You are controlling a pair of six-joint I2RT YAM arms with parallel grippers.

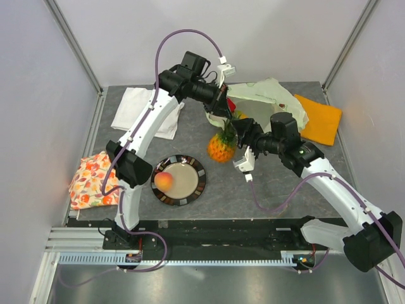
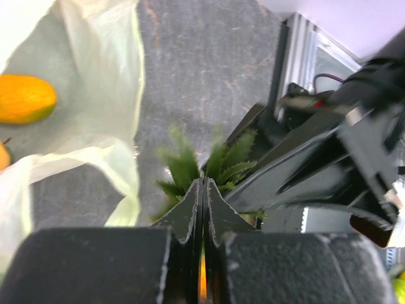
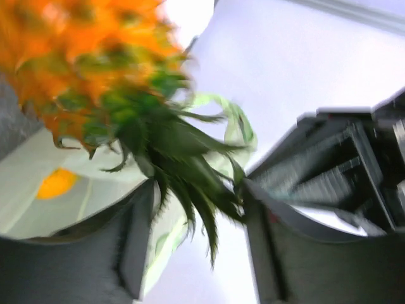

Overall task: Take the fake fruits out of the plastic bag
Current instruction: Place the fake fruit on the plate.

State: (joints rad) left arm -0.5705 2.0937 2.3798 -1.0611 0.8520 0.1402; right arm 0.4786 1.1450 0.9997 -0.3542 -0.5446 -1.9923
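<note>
Left pincer [image 2: 203, 183] tight on the pineapple [image 1: 221, 149] crown, right pincer [image 3: 199, 190] wide around the same leaves.

1 bag [image 1: 272, 95], 1 plate [image 1: 200, 183], 3 cloths [image 1: 136, 111] — 1 pineapple [image 1: 221, 149], 1 peach [image 1: 164, 182].

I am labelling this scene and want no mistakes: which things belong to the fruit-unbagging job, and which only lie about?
Job:
plastic bag
pineapple, its crown in the left end effector
mango in the bag
red piece beside it
peach on the plate

Lying about:
white cloth
orange cloth
floral cloth
</note>
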